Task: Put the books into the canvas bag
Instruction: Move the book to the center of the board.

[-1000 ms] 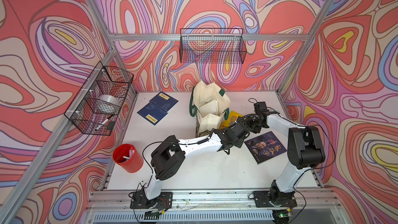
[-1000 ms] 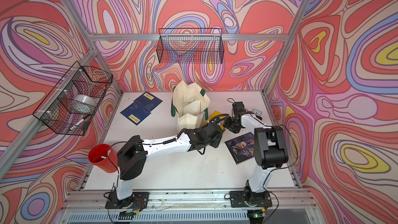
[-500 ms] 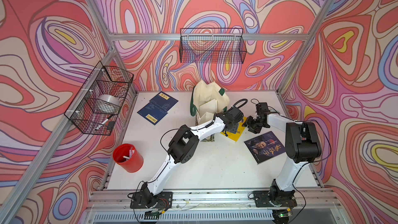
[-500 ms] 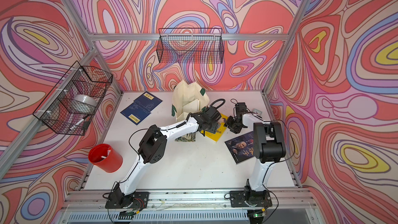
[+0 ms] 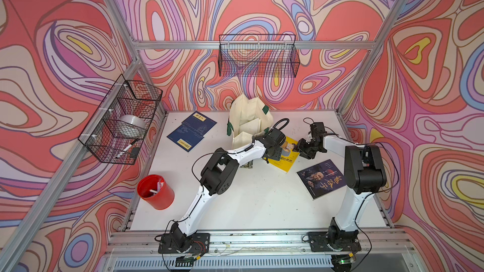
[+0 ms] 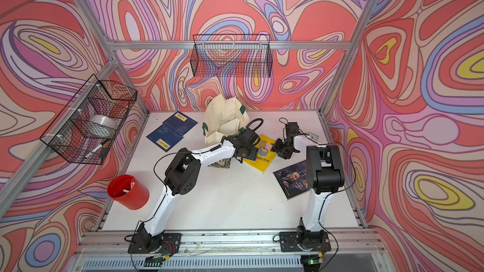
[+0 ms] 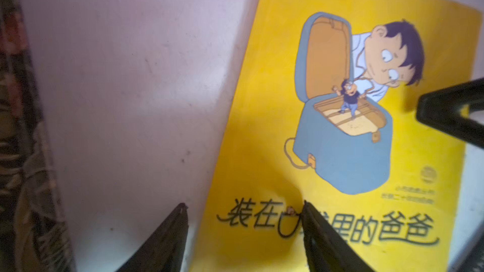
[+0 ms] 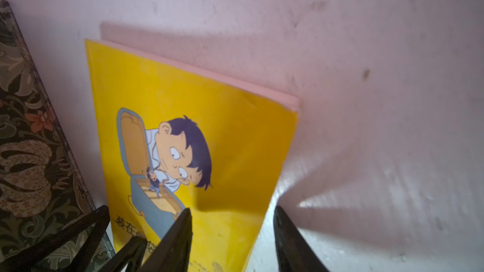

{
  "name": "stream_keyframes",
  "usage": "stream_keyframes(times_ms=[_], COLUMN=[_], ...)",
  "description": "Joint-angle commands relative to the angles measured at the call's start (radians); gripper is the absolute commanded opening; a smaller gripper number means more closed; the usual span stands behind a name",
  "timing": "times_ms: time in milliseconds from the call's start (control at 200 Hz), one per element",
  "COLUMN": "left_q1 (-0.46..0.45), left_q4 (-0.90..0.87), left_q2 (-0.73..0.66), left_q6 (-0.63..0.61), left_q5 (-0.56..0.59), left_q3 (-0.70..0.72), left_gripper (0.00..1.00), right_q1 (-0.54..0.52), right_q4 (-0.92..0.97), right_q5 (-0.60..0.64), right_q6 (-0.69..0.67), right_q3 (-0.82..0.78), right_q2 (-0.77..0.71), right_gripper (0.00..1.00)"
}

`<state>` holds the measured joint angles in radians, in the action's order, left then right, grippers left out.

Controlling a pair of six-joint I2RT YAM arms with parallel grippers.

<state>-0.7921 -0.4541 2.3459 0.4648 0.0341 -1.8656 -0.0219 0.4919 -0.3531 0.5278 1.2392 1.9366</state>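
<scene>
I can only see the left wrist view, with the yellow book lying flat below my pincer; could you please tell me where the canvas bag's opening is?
Observer: The canvas bag stands upright beside the yellow book, on its left, with its mouth facing up.
Operator: Thank you. Is anything else close to the book?
Observer: Yes. The right pincer is open and straddles the book's edge, with one finger over the cover and the other over bare table.
</scene>
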Motion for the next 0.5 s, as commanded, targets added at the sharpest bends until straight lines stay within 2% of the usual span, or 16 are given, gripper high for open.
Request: stream_keyframes(times_ms=[0, 180, 361, 496], left_q1=[-0.007, -0.054, -0.100, -0.139], left_q4=[0.046, 0.088, 0.129, 0.213], left_q2=[-0.026, -0.115, -0.256, -0.371], left_q6=[0.046, 0.084, 0.142, 0.215], left_q5=[-0.104, -0.113, -0.070, -0.071], left_q3=[0.101, 0.216, 0.403, 0.586], left_gripper=[0.62, 0.52, 0.52, 0.52], right_q1=[-0.017, -0.060, -0.105, -0.209], right_q4=[0.050, 0.080, 0.067, 0.066], right_q5=[-0.026, -0.058, -0.057, -0.038], right_q6=[-0.034, -0.047, -0.003, 0.059], right_q3=[0.002, -0.048, -0.197, -0.303], right_q2=[0.033, 0.006, -0.119, -0.245], right_gripper=[0.46, 0.32, 0.30, 0.28])
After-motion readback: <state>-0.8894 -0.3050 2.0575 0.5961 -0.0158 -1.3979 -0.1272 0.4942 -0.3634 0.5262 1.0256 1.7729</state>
